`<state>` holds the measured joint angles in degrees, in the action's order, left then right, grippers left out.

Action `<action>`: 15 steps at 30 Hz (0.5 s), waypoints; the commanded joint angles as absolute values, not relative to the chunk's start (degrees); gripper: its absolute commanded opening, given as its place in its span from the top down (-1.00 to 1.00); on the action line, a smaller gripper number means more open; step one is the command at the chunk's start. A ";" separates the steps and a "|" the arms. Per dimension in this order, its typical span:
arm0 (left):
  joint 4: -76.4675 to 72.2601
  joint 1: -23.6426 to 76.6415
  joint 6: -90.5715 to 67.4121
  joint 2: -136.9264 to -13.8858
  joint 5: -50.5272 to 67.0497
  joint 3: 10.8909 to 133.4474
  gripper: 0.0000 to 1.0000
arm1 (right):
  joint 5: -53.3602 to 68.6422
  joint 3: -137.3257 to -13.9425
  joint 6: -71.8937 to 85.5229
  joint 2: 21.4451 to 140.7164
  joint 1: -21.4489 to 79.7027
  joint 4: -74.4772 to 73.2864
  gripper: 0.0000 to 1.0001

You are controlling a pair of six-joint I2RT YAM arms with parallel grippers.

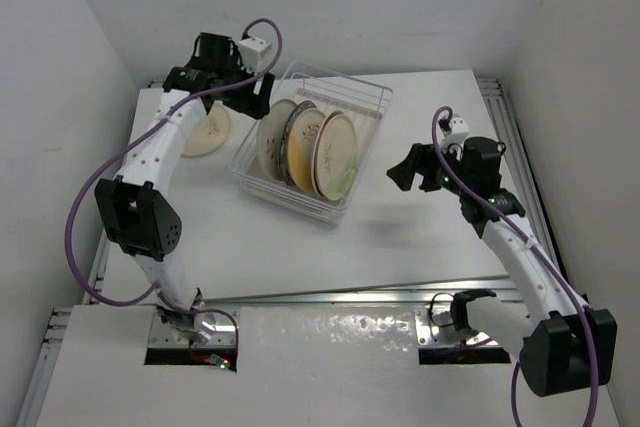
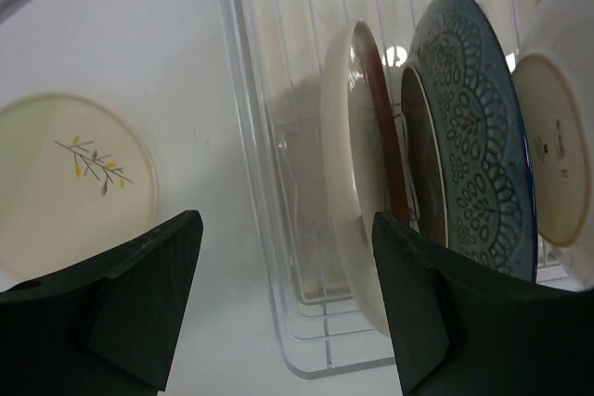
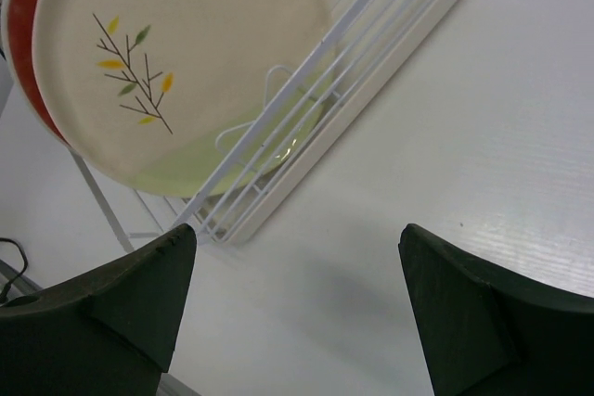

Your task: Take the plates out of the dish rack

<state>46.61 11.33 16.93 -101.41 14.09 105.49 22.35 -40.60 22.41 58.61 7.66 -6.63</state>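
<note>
Left end effector (image 2: pixel 286 224) hung by dish rack (image 1: pixel 372 97) left wall, fingers apart, empty. Right end effector (image 3: pixel 297 238) sat right of rack, apart, empty. One plate (image 1: pixel 208 132) lay flat on bench (image 1: pixel 400 237); other plates (image 1: pixel 310 152) stood in rack. Next, probably: pinch nearest rim, lift.

The top external camera looks down from above and behind the arm bases, taking in the white surface (image 1: pixel 400 237) and the clear plastic rectangular dish rack (image 1: pixel 365 102). The left wrist camera sits close beside the rack's wall, looking between the left jaws at the upright round plates (image 2: pixel 357 183) nearly edge-on. The right wrist camera looks down between the right jaws, close on a rack corner. All three share the rack and its plates.
</note>
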 commanded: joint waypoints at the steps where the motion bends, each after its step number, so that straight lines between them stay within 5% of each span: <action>1: 47.03 14.67 17.93 -100.46 10.30 103.37 -0.43 | 22.76 -39.47 21.62 56.61 8.00 -5.97 -0.78; 9: 42.19 15.20 13.72 -100.55 4.12 97.56 -0.16 | 21.10 -37.09 21.01 53.53 7.91 -7.03 -0.80; 13: 41.40 15.56 10.73 -100.99 6.67 96.33 0.39 | 20.92 -37.09 21.09 53.44 7.91 -7.29 -0.80; 15: 41.75 15.64 9.76 -101.16 9.12 96.85 0.50 | 20.92 -37.09 21.09 53.44 7.91 -7.38 -0.79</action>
